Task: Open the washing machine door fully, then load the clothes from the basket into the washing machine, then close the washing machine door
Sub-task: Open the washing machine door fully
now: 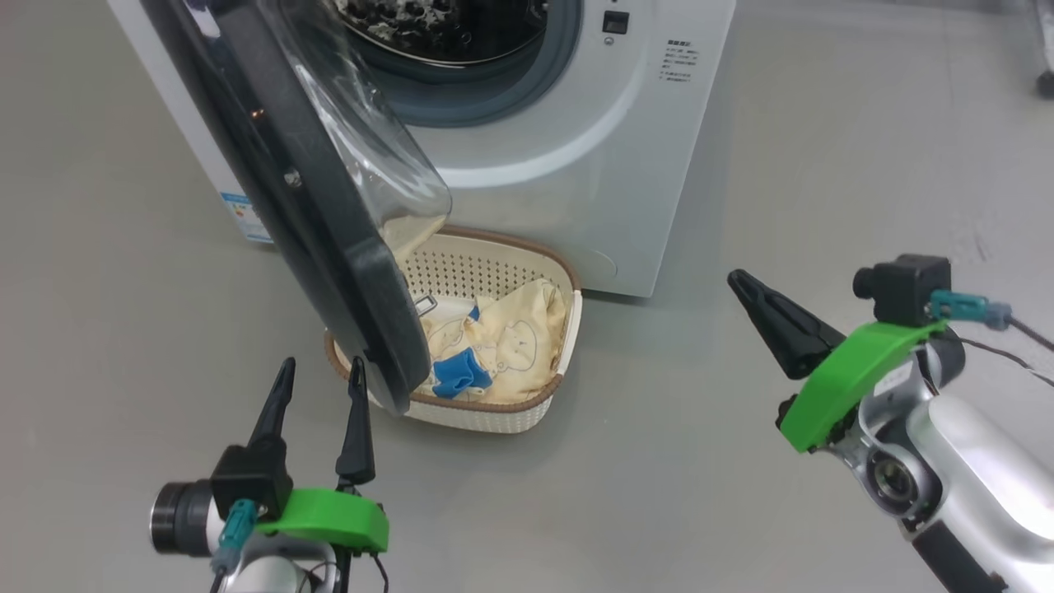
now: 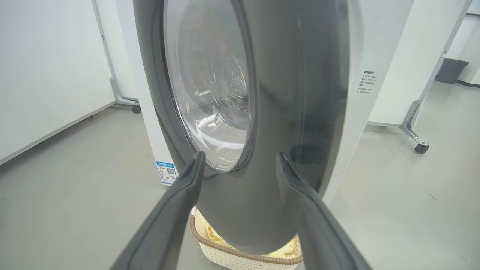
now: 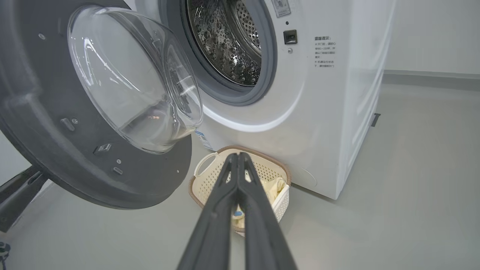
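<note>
The white washing machine [image 1: 576,165] stands at the top with its steel drum [image 3: 228,41] exposed. The washing machine door [image 1: 329,247] is swung out, black rim towards me, its glass bowl [image 3: 131,82] facing the drum. Its lower edge hangs over the left part of the cream basket [image 1: 494,416] on the floor in front of the machine. Cream clothes [image 1: 510,338] with a blue patch lie in the basket. My left gripper [image 1: 322,366] is open, fingertips just short of the door's outer face [image 2: 292,93]. My right gripper [image 1: 735,280] is shut and empty, right of the basket [image 3: 210,176].
Grey floor spreads around the machine, with open room to the right. White wheeled partition panels stand behind, one caster [image 2: 422,148] at the right. A dark bin [image 2: 450,69] sits far back. A blue label sticker [image 2: 166,172] marks the machine's lower corner.
</note>
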Controlling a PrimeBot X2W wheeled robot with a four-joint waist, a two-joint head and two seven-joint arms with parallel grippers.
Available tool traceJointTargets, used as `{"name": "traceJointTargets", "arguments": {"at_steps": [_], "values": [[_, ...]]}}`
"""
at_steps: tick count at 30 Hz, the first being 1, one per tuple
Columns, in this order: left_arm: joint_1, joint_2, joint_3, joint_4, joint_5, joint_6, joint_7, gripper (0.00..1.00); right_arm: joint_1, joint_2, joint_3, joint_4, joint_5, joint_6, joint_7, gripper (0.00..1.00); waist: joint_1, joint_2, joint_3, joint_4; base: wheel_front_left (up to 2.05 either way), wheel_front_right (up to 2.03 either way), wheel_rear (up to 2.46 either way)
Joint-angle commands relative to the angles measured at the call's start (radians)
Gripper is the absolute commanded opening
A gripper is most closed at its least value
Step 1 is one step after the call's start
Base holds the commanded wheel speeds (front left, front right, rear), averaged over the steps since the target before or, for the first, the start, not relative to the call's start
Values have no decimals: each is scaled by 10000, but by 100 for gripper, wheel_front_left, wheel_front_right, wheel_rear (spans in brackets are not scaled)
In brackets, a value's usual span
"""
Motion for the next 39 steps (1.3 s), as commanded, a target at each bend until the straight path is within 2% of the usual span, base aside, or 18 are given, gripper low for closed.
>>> {"name": "traceJointTargets", "arguments": {"at_steps": [1, 4, 10, 15, 20, 21, 22, 27, 39], "values": [[-173, 158, 436, -351, 136, -23, -69, 100, 50, 5, -162, -163, -220, 4, -315, 0, 0, -1, -171, -172, 0, 0, 0], [-34, 169, 638, -387, 227, -61, -69, 100, 477, 337, -766, 201, -778, 4, -945, 0, 0, -1, -322, -343, 0, 0, 0], [253, 163, 891, -417, 361, -129, -69, 100, 1388, 941, -1908, 541, -1868, 4, -1536, 0, 0, -1, -606, -586, 0, 0, 0], [455, 148, 985, -447, 398, -183, -69, 100, 2208, 1367, -2802, 532, -2680, 4, -1843, 0, 0, -1, -777, -700, 0, 0, 0], [650, 139, 1093, -471, 436, -235, -69, 100, 2811, 2091, -3769, 438, -3175, 4, -1909, 0, 0, -1, -911, -784, 0, 0, 0], [680, 138, 1116, -470, 445, -241, -69, 100, 2888, 2246, -3975, 405, -3301, 4, -1916, 62, 0, -1, -922, -802, 0, 0, 0], [705, 137, 1133, -463, 455, -248, -69, 100, 2949, 2376, -4137, 370, -3476, 4, -1907, 100, 0, -1, -933, -819, 0, 0, 0], [764, 128, 1131, -398, 496, -291, -69, 100, 3180, 2774, -4459, 199, -4124, 4, -1710, 100, 0, -1, -973, -858, 0, 0, 0], [781, 114, 1073, -356, 478, -329, -69, 100, 3342, 3032, -4579, -80, -4419, 4, -1459, 100, 0, -1, -972, -882, 0, 0, 0]]}}
